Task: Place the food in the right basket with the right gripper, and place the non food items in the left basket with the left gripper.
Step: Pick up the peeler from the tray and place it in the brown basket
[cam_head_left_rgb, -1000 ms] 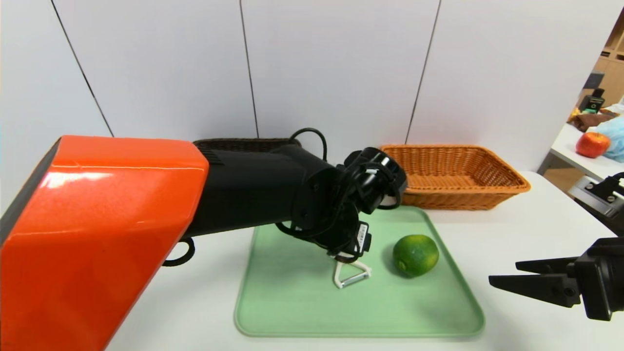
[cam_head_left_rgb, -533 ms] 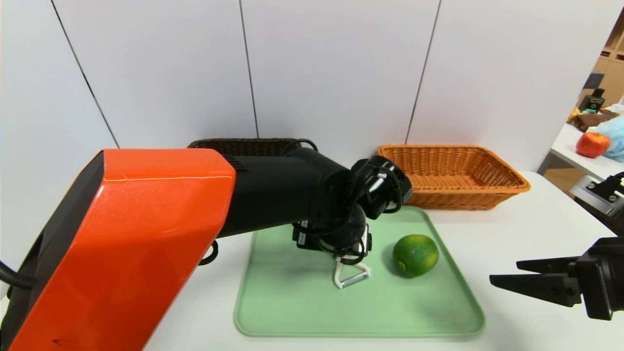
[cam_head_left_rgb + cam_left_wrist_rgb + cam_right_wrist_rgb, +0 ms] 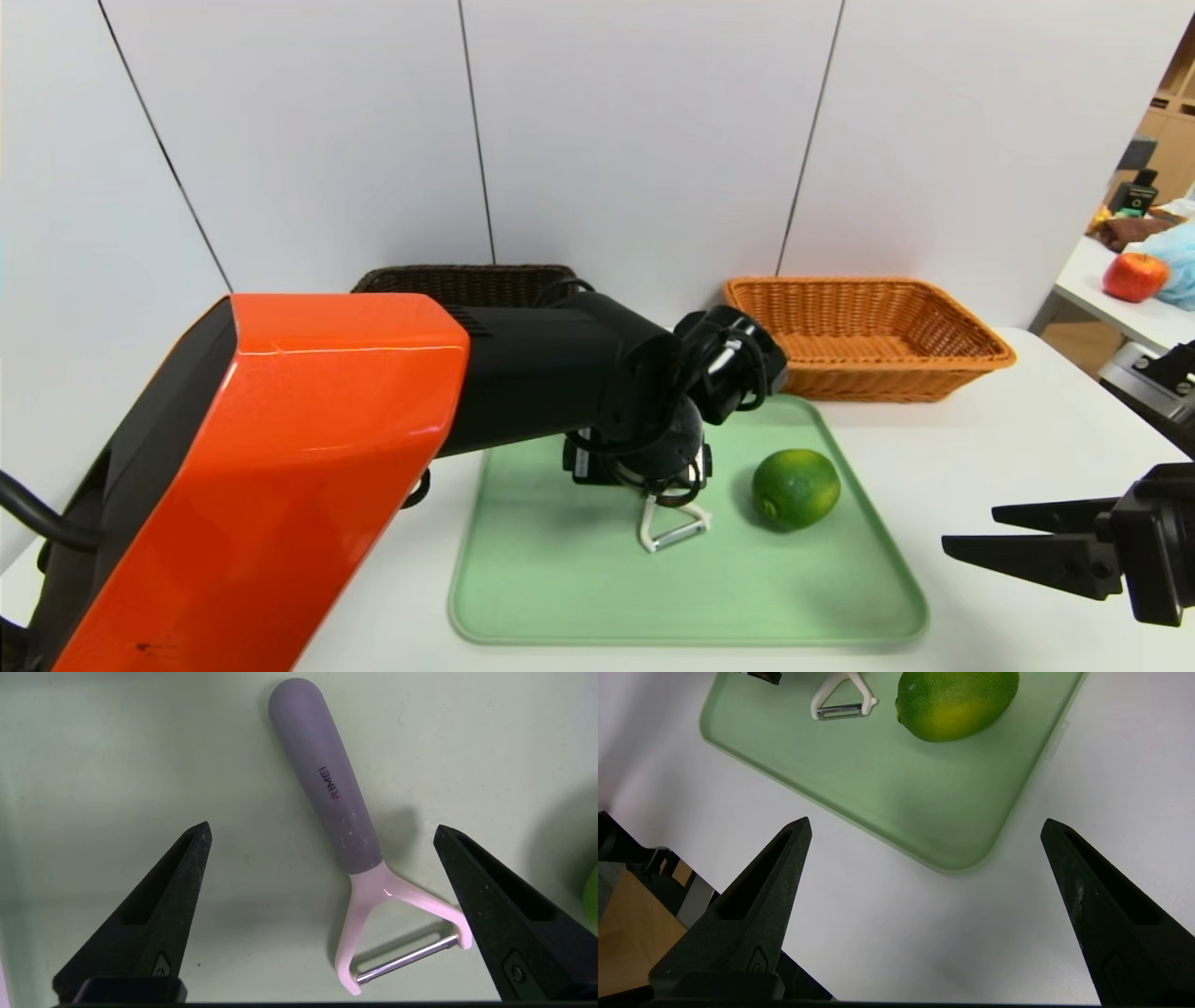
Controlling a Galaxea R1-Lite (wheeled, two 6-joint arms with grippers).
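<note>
Since the earlier head view, the orange-shelled left arm (image 3: 308, 439) has shifted a little toward the robot's right, while the peeler (image 3: 329, 784) and the lime (image 3: 795, 489) lie where they lay; the left gripper (image 3: 322, 823) is over the tray with its fingers spread wide and nothing between them but the view of the peeler, whose grey handle runs down to a white fork and metal blade, flat on the green tray (image 3: 691, 632); just beside it, toward the robot's right, sits the lime, and off the tray's near right corner waits the right gripper (image 3: 971, 529), also wide and holding nothing; beyond the tray stand the orange-tan basket (image 3: 878, 385) and, partly hidden by the left arm, the dark brown basket (image 3: 467, 278); the step in hand looks to be picking up the peeler, so the next move calls for lowering squarely over the handle, closing across it, and lifting toward the dark basket without nudging the lime
</note>
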